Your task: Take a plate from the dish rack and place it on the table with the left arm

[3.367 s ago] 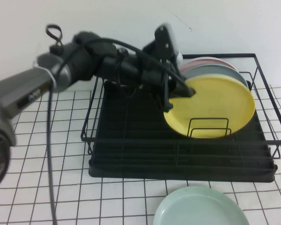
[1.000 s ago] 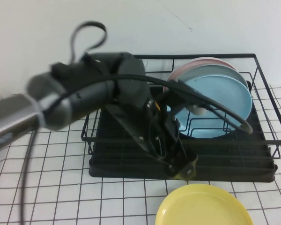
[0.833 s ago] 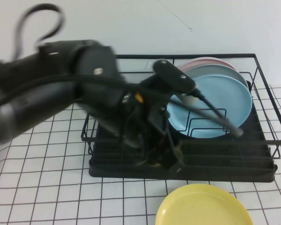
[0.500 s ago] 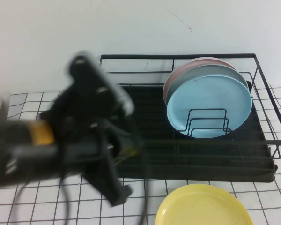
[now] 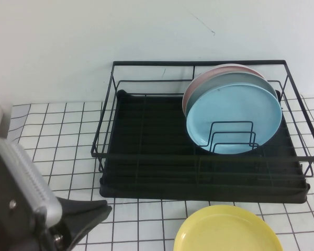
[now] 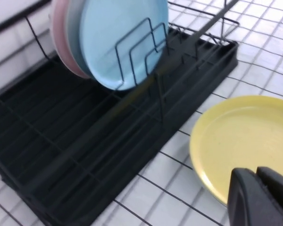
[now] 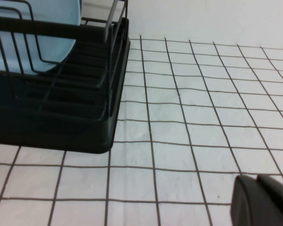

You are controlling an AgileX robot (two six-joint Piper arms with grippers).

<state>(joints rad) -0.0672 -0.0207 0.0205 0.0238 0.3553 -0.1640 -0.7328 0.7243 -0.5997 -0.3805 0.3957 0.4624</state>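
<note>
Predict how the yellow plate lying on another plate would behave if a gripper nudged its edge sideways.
The yellow plate lies flat on a pale green plate, so it would probably slide, not tip or roll. It looks stiff and light, likely plastic. The left gripper, beside its rim, and the right gripper, over bare table, are both off it.

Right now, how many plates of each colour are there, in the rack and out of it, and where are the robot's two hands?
Round yellow plate: 1
Pale green plate under it, flat on the gridded white table: 1
Light blue plate, upright in the black wire dish rack: 1
Grey plate behind it: 1
Pink plate at the back: 1
Total: 5
Left hand beside the yellow plate, right hand over table; both shut.
</note>
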